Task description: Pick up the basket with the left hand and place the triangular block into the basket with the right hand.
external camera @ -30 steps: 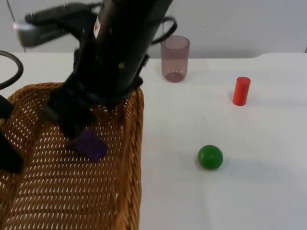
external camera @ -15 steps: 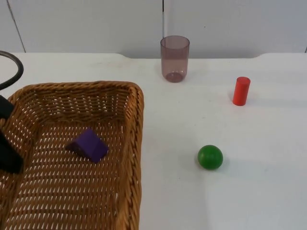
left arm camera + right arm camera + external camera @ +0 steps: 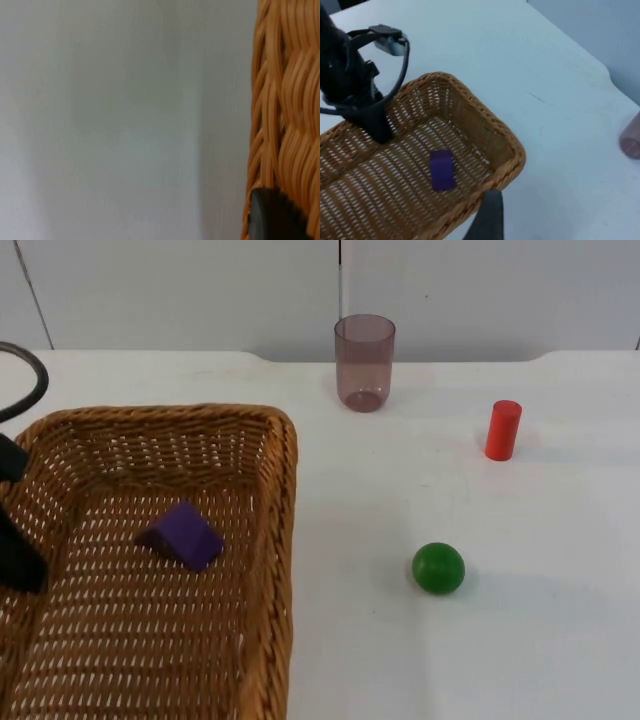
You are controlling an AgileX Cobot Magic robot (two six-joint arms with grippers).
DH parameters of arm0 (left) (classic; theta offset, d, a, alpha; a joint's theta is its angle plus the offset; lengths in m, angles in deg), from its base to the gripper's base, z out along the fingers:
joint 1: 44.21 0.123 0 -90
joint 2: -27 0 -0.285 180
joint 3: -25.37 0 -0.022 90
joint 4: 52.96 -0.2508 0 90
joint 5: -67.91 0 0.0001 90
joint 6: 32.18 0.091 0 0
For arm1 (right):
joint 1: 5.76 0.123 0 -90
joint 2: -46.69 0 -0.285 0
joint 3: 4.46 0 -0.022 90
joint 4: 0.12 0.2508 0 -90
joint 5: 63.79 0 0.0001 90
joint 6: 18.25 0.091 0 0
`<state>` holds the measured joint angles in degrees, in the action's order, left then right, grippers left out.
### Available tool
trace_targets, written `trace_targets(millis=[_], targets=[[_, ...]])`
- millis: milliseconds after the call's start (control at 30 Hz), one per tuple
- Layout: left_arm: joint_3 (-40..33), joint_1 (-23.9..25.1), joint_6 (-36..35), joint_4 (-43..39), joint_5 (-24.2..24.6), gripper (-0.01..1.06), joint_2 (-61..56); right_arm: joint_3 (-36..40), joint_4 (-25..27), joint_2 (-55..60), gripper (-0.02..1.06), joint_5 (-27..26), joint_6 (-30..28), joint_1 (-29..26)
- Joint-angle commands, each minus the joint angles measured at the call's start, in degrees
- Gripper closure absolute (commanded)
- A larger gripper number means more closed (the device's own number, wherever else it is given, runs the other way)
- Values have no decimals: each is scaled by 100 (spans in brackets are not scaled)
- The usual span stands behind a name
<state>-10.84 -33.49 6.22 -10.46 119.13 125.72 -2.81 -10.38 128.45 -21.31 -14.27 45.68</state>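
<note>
Triangular block (image 3: 181, 535): purple wedge lying on the woven floor of the basket, roughly midway between its side walls and nearer the far wall than the near end; also seen from the right wrist (image 3: 442, 170), loose, with nothing touching it.
Basket (image 3: 275, 540): brown wicker, at the table's left near corner, running off the picture's near and left edges as seen from the top camera; its rim (image 3: 285, 100) fills one side of the left wrist view.
Left gripper (image 3: 15, 540): at the basket's left wall, black fingers set over the rim; from the right wrist (image 3: 372, 125) it reaches down onto that wall, and a black fingertip (image 3: 272, 215) presses against the weave, so it reads as clamped on the basket.
Right gripper (image 3: 487, 220): above the table just outside the basket's near corner, looking down on it; one dark finger is visible, and whether the jaws are apart or together cannot be told. It carries nothing that can be seen.
Progress: block is in the basket and the basket is in the left hand's hold, so the placing part of the task looks done; whether the basket is lifted off the table cannot be judged.
Left to do: likely moving the basket with the left arm and retreating the right arm.
Bystanders: tinted cup (image 3: 364, 362) by the table's far edge, red cylinder (image 3: 503, 429) toward the right, green ball (image 3: 438, 568) nearer, all well apart from the basket.
</note>
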Motion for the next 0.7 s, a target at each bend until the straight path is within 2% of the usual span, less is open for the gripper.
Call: trace_targets(millis=[0, 100, 200, 367, 667], targets=[[236, -42, -204, 211, -137, 105, -4, 407, -15, -303, 32, -478, 189, 7], [463, -130, -346, 130, -357, 105, 85, 477, 9, -431, 32, -481, 310, 7], [739, -263, -373, 96, -355, 105, 344, 477, 36, -495, 32, -454, 332, 7], [1607, -618, -373, 97, -341, 105, 1525, 477, 3, -597, 32, -418, 408, 7], [2585, -621, -166, 197, -398, 105, 3029, 477, -134, -684, 32, -307, 391, 7]])
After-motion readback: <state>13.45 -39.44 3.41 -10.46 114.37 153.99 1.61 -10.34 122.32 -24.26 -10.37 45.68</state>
